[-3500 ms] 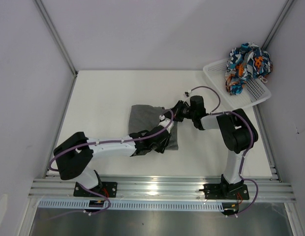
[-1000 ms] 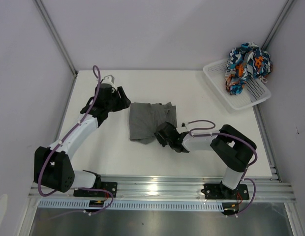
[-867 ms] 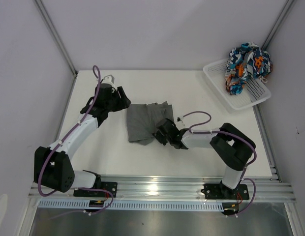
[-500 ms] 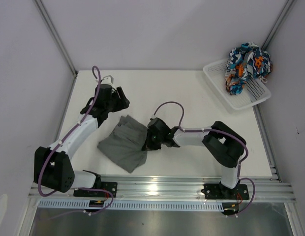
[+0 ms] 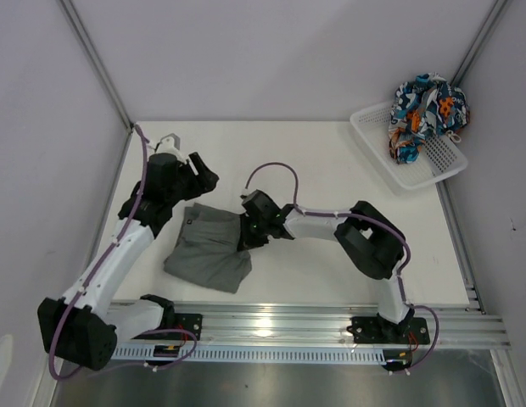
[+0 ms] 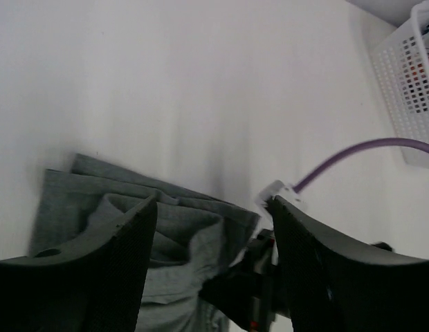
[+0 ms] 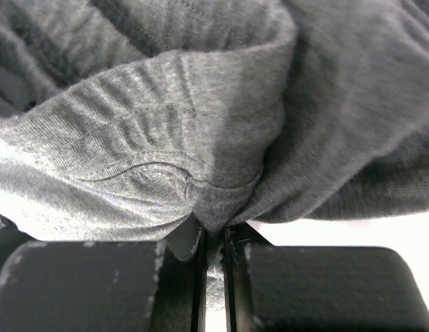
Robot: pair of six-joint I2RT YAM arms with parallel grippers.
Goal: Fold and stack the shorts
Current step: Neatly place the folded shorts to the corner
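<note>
On your white tabletop you have the dark grey shorts folded at lower left and a mesh basket at upper right.

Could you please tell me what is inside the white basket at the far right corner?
The patterned shorts lie crumpled in the basket, heaped above its rim. Anything beneath them is covered.

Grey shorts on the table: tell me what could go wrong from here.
1. The right gripper pinches only a thin bunched edge of the grey shorts; a pull may slip it free.
2. The grey shorts lie folded, so a pull now could leave the layers uneven.
3. The open left gripper hovers right by the right gripper and its purple cable; descending could clash or snag.
</note>
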